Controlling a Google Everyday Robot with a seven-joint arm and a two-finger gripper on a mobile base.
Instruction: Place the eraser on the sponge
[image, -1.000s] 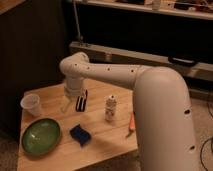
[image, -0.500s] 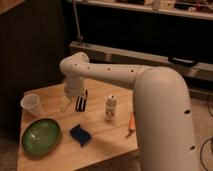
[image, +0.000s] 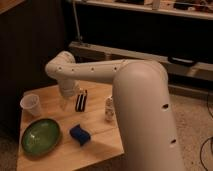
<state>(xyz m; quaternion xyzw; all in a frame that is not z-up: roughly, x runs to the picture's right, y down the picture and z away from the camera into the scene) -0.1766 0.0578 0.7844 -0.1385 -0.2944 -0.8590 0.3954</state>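
Work surface: light wooden table (image: 100, 145) with an angled top, standing before a dark shelf unit.
Arm: white, rounded robot arm (image: 125, 75), entering from the right foreground and bending down over the back half of the table.
Tool: the gripper (image: 65, 104), pale, hanging at the arm's end over the table's back left part, between the cup and the eraser.
Tool state: apart, not clamped on anything.
Task item 1: the eraser (image: 81, 100), a small flat black block with white and blue lengthwise stripes, just beside the gripper on the side toward the bottle. Its long side runs away from the camera. It lies on the wood and is not held.
Task item 2: the sponge (image: 80, 134), a small deep-blue soft block with wavy edges, on the table near the front edge, between bowl and bottle. It is apart from the eraser and nothing is on top of it.
Bowl: round green bowl (image: 40, 136), front left corner, just beside the sponge.
Cup: translucent white plastic cup (image: 31, 105), upright, left edge, behind the bowl.
Bottle: small white bottle (image: 109, 109), upright, right of the eraser, close to the arm.
Floor: speckled grey floor (image: 195, 115) at right.
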